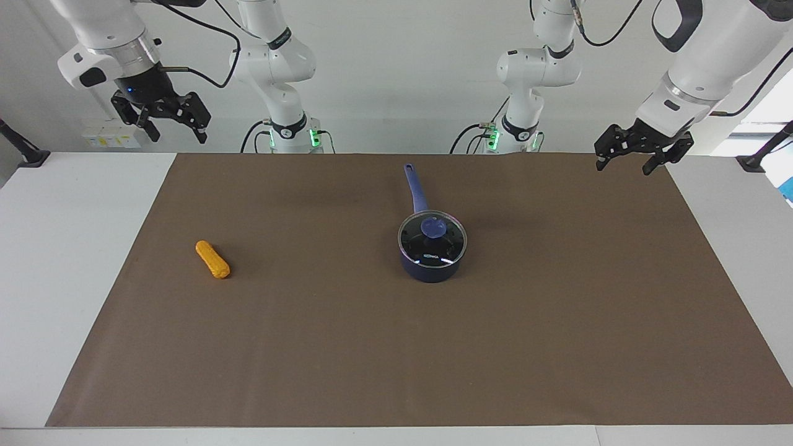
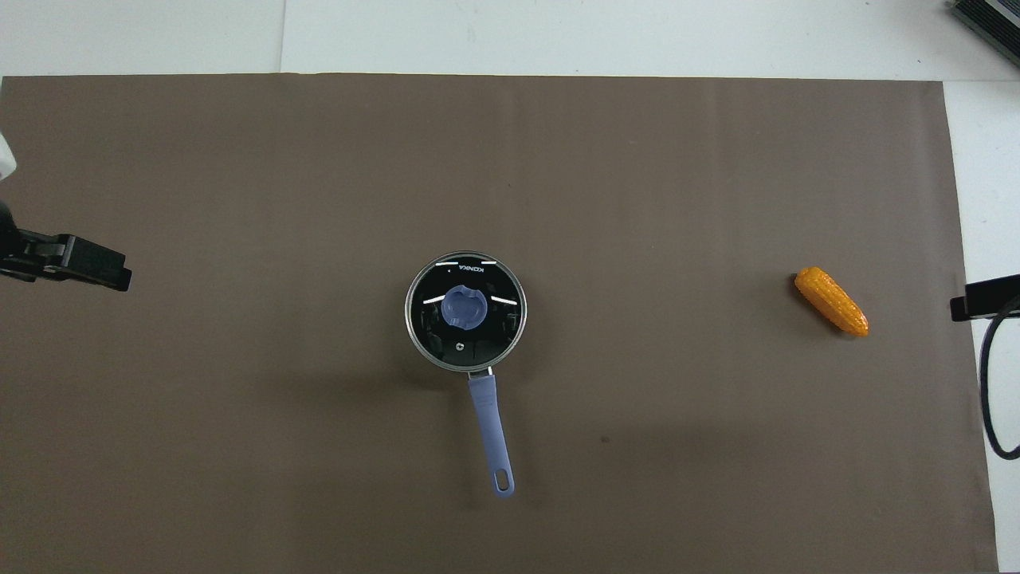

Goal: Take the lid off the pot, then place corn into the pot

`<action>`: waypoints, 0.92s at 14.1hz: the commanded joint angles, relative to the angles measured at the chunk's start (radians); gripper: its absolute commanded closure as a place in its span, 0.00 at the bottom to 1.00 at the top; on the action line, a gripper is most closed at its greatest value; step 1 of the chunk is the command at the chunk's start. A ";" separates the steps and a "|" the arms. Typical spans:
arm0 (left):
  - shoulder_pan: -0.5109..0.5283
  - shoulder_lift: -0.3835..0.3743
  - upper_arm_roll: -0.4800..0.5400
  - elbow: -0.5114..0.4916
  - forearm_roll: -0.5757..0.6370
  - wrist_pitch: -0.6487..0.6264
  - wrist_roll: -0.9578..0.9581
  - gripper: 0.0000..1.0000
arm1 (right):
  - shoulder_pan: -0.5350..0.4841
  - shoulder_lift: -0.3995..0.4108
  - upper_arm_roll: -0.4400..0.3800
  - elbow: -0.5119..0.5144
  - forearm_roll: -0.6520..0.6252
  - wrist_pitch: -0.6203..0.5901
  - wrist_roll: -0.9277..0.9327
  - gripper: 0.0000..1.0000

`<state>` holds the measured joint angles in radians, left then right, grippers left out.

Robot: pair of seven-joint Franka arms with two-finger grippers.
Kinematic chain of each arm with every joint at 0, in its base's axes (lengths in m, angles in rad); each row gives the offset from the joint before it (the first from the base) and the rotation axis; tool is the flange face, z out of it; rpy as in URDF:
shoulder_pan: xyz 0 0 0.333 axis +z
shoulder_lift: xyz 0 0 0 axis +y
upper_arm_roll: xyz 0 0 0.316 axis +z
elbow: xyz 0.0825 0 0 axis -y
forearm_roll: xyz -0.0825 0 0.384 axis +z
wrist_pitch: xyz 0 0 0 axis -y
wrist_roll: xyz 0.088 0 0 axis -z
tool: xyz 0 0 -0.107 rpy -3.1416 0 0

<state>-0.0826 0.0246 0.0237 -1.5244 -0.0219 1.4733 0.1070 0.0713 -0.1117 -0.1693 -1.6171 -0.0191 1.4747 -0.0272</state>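
The navy-blue pot [image 1: 432, 267] stands mid-table on the brown mat, its long handle [image 1: 416, 186] pointing toward the robots. The glass lid [image 1: 443, 246] with its blue knob [image 1: 432, 228] sits on the pot; they also show in the overhead view, lid [image 2: 494, 319] and handle [image 2: 490, 430]. The orange-yellow corn [image 1: 212, 259] lies on the mat toward the right arm's end, also in the overhead view [image 2: 831, 300]. My left gripper [image 1: 623, 167] hangs open and empty over the mat's corner at the left arm's end. My right gripper [image 1: 176, 134] hangs open and empty, raised above the table's robot-side edge.
The brown mat [image 1: 396, 359] covers most of the white table [image 1: 62, 248]. A black cable [image 2: 992, 383] loops at the overhead view's edge by the right gripper. A dark object [image 2: 988, 20] sits at the table's farthest corner, at the right arm's end.
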 commanded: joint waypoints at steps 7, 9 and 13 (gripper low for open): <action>-0.012 -0.018 -0.007 -0.043 -0.001 0.021 0.002 0.00 | -0.013 -0.020 0.002 -0.017 0.011 -0.014 -0.023 0.00; -0.014 -0.012 -0.016 -0.054 -0.001 0.041 -0.003 0.00 | -0.013 -0.020 -0.003 -0.017 0.011 -0.014 -0.023 0.00; -0.083 -0.003 -0.018 -0.103 -0.001 0.126 -0.076 0.00 | -0.013 -0.020 -0.004 -0.017 0.011 -0.014 -0.023 0.00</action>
<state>-0.1214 0.0312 -0.0015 -1.5838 -0.0241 1.5472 0.0744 0.0684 -0.1119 -0.1740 -1.6171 -0.0191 1.4747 -0.0272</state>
